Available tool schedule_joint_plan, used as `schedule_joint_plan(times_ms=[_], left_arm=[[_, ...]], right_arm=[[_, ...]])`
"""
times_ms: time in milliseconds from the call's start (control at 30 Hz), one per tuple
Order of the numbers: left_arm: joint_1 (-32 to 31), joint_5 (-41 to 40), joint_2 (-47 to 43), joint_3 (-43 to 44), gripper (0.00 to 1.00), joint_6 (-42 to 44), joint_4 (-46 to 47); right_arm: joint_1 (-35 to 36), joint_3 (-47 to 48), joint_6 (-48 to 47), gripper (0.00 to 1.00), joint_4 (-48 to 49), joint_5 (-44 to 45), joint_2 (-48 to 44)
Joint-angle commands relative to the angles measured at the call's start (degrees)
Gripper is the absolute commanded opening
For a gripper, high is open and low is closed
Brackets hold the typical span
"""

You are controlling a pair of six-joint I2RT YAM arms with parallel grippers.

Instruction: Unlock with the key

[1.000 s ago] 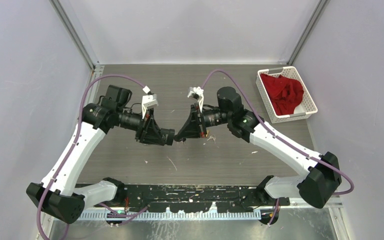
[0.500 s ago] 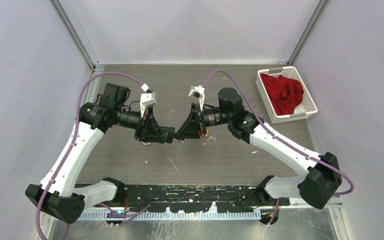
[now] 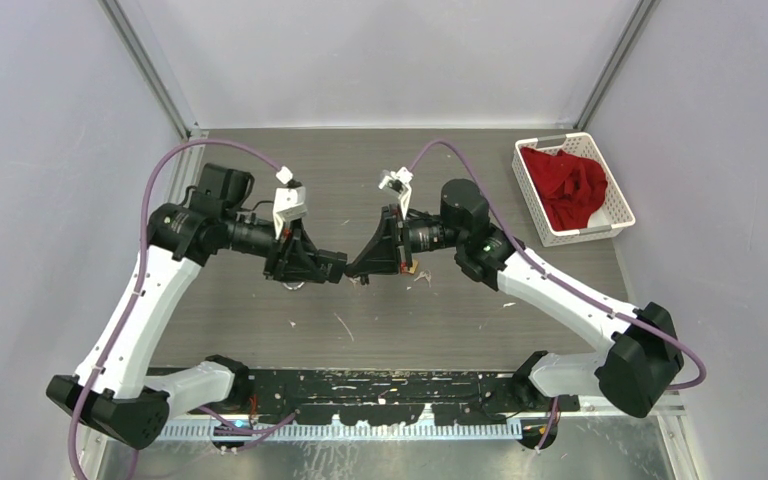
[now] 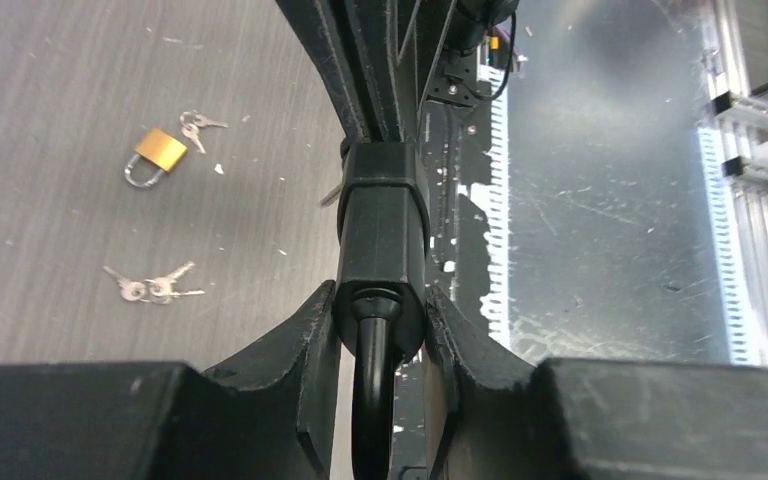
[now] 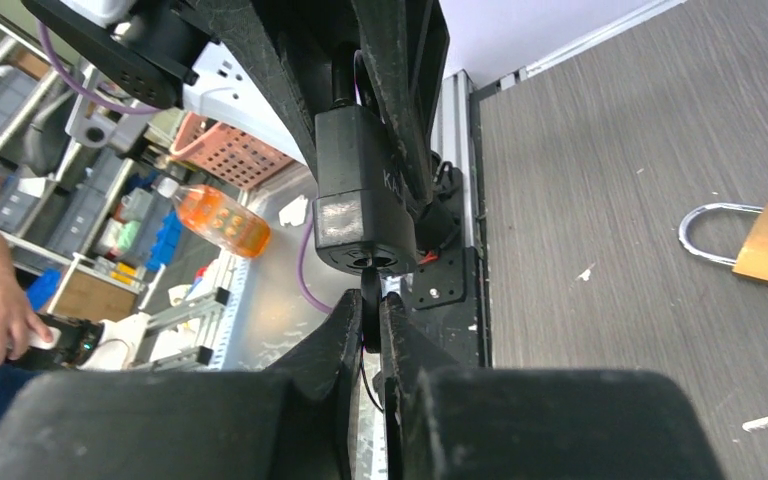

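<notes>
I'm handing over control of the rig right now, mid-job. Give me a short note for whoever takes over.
Left gripper: shut on the black padlock, held up between the arms with its keyhole facing the right arm.
Right gripper: shut on the key, tip at the keyhole; how deep it sits cannot be told.
On the table: a brass padlock and loose keys, unused.
Done: lock and key picked up and lined up.
Left: seat the key fully, turn it, check that the shackle releases.
</notes>
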Motion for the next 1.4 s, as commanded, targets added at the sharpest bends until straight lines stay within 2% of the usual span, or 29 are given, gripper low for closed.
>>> schedule_joint_plan(times_ms=[0,167,333,433,467,500,533,600,667,767,900,1000,1133,1367], left_arm=[[0.1,0.74,-3.23,5.02,0.0,11.07,0.32],[0.09,-1.1,-6.32,4.04,0.0,20.68,1.92],[0.01,-1.8,-8.53,2.4,0.0,23.7,4.71],[0.0,-2.5,-8.82,2.12,0.0,23.03,5.38],[0.01,-2.6,-8.88,2.09,0.0,22.47,5.39],[0.0,-2.64,-8.84,1.83,0.0,20.09,5.93],[-0.03,-2.64,-8.75,1.51,0.0,18.1,6.11],[-0.01,-2.01,-8.74,0.35,0.0,13.31,6.87],[0.01,-1.3,-8.77,-1.05,0.0,6.85,8.49],[0.01,-0.26,-8.7,-3.09,0.0,-3.35,11.21],[-0.06,1.74,-8.72,-5.26,0.0,-13.63,16.61],[0.0,3.43,-8.43,-6.19,0.0,-20.08,20.81],[0.0,5.76,-7.4,-5.72,0.0,-23.36,22.09],[0.01,7.36,-6.84,-6.07,0.0,-21.94,19.3]], right_arm=[[-0.08,-1.77,10.79,0.01,13.51,-1.29,0.07],[-0.08,-4.07,19.9,0.01,23.73,-2.22,1.65],[-0.13,-4.97,27.92,0.01,31.98,-2.6,3.73],[-0.08,-5.04,28.62,0.01,33.02,-2.67,4.13],[-0.09,-4.95,27.83,0.1,32.32,-2.49,3.96],[-0.1,-4.54,25.56,0.27,30.13,-2.13,3.65],[-0.08,-3.82,22.67,0.37,26.2,-1.61,2.99],[-0.08,-2.23,14.88,0.5,18.04,1.15,1.22],[-0.08,-0.96,7.4,0.61,9.32,4.44,-0.88],[-0.12,-0.08,1.44,0.76,4.43,7.3,-3.31],[0.42,-0.37,-2.12,0.84,3.98,8.95,-5.71],[2.14,-0.54,-5.21,0.87,4.1,10.88,-6.98],[3.71,0.66,-6.3,0.86,3.9,11.27,-6.22],[5.34,3.76,-4.07,0.7,5.16,10.69,-3.12]])
